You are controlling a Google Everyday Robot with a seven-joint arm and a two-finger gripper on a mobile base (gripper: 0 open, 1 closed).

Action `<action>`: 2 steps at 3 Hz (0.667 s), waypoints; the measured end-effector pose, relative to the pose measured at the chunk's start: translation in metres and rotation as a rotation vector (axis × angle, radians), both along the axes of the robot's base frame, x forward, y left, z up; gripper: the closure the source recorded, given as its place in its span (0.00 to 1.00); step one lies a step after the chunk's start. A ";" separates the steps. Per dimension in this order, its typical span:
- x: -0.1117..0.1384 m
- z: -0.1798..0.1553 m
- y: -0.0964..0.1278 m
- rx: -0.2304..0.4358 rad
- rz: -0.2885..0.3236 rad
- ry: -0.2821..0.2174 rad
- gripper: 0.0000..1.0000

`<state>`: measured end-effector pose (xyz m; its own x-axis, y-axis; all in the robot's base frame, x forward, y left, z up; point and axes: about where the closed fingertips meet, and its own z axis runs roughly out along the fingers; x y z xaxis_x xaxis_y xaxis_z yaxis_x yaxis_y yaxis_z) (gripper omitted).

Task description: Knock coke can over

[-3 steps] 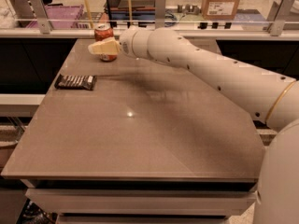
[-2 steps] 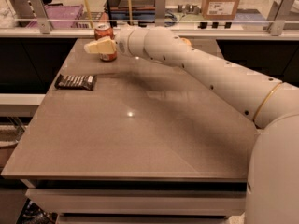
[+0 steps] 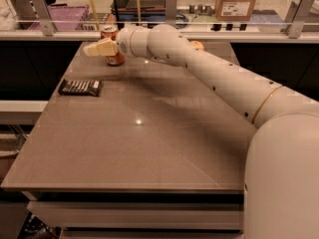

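The coke can (image 3: 114,59), orange-red with a silver top rim, stands upright at the far left of the brown table (image 3: 149,148). My gripper (image 3: 92,49), cream coloured, reaches across the front of the can at mid height and hides its middle. The tip pokes out past the can's left side. The gripper is at or touching the can; I cannot tell which. The white arm (image 3: 209,68) stretches in from the lower right.
A flat dark snack bar wrapper (image 3: 79,87) lies near the table's left edge, in front of the can. A round orange fruit (image 3: 198,45) peeks out behind the arm at the back. A glass rail with metal posts (image 3: 42,14) runs along the far edge.
My gripper has slid left across the front of the can, so its tip now sticks out further past it. The can still stands in the same spot.
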<state>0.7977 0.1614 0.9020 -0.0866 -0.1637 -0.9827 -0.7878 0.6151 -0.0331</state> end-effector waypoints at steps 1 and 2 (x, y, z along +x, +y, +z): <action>0.000 -0.001 0.003 0.000 0.005 0.001 0.23; -0.001 -0.001 0.005 0.001 0.008 0.002 0.46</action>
<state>0.7968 0.1667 0.9008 -0.0874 -0.1638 -0.9826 -0.7926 0.6090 -0.0310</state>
